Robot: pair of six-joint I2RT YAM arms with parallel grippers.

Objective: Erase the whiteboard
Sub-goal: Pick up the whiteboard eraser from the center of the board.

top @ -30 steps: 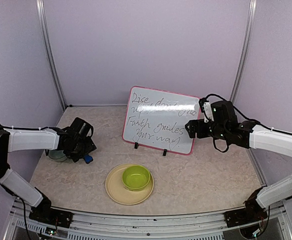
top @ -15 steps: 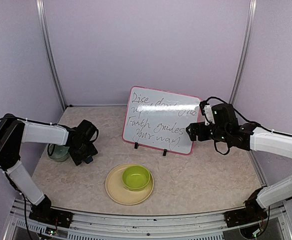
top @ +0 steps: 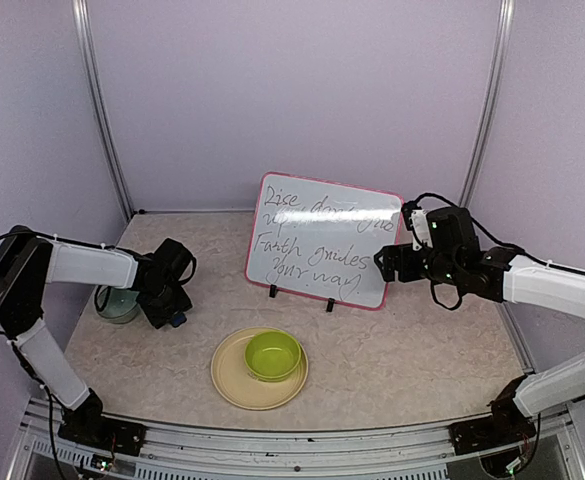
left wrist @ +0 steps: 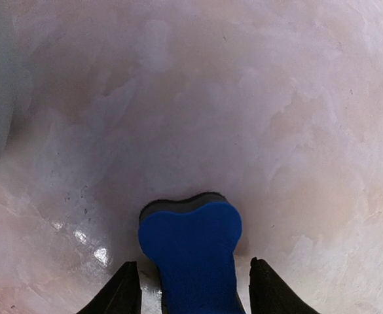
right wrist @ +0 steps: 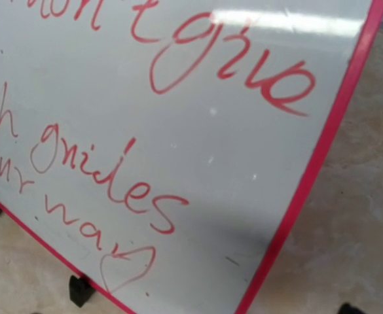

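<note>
Blue eraser [left wrist: 190, 235]: lay flat on the table [top: 422, 345], between the spread, unclenched fingers of the left gripper [left wrist: 193, 265].
Left arm: bent low over the table's left side, wrist pointing down.
Right arm: extended inward, right gripper [top: 385, 262] at the whiteboard's right edge; grip indiscernible.
Whiteboard [top: 322, 240]: upright at back centre, handwriting intact, well apart from the eraser.

We log the setting as a robotics lab test cell. Plain lavender panels [top: 292, 100] close off three sides, joined by aluminium corner posts [top: 100, 110]. A marble-patterned tabletop [top: 422, 350] forms the work surface. Two white robot arms [top: 82, 265] are bolted to a metal rail [top: 292, 440] at the near edge, with cabling exposed at their bases.
</note>
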